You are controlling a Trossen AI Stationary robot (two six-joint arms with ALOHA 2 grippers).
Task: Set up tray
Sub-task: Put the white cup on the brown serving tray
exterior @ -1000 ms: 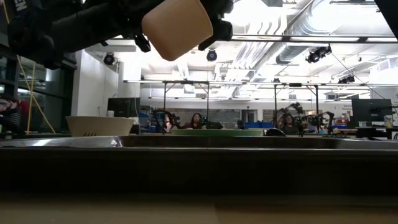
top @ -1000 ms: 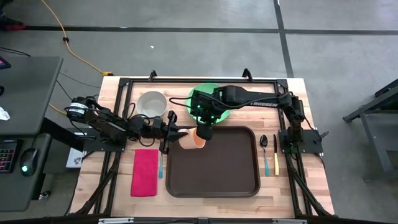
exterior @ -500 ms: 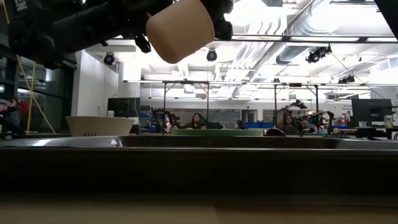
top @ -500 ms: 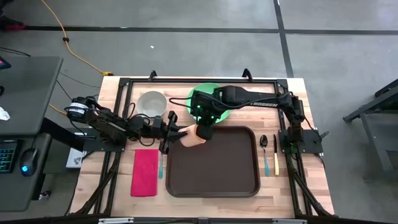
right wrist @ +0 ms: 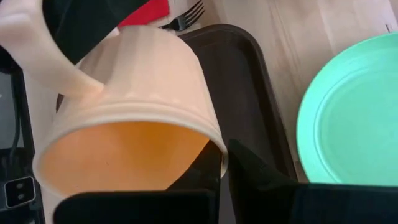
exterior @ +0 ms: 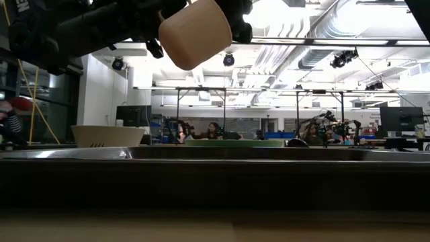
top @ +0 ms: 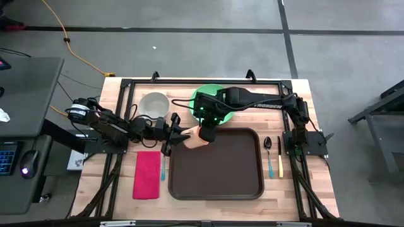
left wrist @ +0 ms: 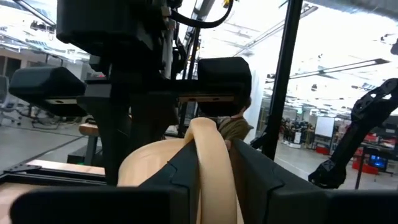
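Note:
A cream mug (top: 196, 140) with an orange inside hangs tipped in the air above the far left corner of the dark brown tray (top: 218, 180). My left gripper (top: 183, 133) reaches in from the table's left and is part open around its handle. From the far side, my right gripper (top: 207, 133) comes down onto the mug's rim and is shut on it. In the low view the mug (exterior: 195, 32) shows high above the tray's rim (exterior: 269, 154). My left gripper has the mug's handle (left wrist: 208, 155) between its two fingers (left wrist: 255, 177), coming level from the table's left. The mug hangs clear of the tray, tipped. My right gripper pinches the mug's wall at the rim (right wrist: 214, 146), one finger inside and one finger (right wrist: 252, 177) outside. It comes from above, pointing down.
A green plate (top: 218, 94) lies beyond the tray, partly under the right arm, with a white bowl (top: 153, 104) to its left. A red napkin (top: 146, 174) and a fork (top: 163, 165) lie left of the tray; a spoon (top: 267, 145) and knife (top: 279, 161) lie right of it.
The mug has tipped a little in the air: its orange inside, which showed from above a second ago, is now mostly covered by my right gripper. Both arms have stayed nearly in place.

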